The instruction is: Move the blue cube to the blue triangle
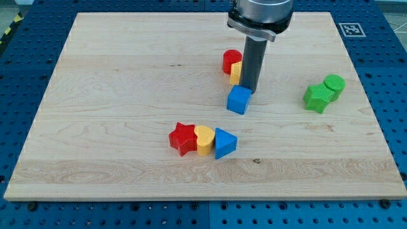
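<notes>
The blue cube (239, 100) lies a little right of the board's middle. My tip (248, 90) stands right at the cube's upper right edge, touching or nearly touching it. The blue triangle (224, 142) lies lower down, below and slightly left of the cube, at the right end of a row with a yellow heart (204, 140) and a red star (183, 138). The cube and the triangle are about a cube's width apart.
A red cylinder (231, 60) and a yellow block (236, 72) sit just left of the rod, above the cube. A green star (317, 97) and a green cylinder (334, 84) sit at the view's right. The wooden board (114, 89) lies on a blue perforated table.
</notes>
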`<state>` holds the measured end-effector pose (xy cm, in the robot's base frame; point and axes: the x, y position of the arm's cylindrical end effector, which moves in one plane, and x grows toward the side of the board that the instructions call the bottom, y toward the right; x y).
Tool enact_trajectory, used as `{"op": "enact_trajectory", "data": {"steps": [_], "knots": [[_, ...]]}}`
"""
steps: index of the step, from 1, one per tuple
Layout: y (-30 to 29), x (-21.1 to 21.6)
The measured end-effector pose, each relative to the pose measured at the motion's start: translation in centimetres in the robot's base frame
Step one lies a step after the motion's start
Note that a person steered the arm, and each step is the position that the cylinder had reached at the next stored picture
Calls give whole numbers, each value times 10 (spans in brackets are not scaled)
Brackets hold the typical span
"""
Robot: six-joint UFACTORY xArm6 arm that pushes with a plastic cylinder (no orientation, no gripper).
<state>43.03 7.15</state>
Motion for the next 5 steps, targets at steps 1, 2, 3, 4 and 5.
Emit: {"op": "enact_trajectory", "data": {"steps": [1,2,3,4,5], "knots": [[-16,5],[-23,10],[-28,26],[-36,37],[-39,41]]}}
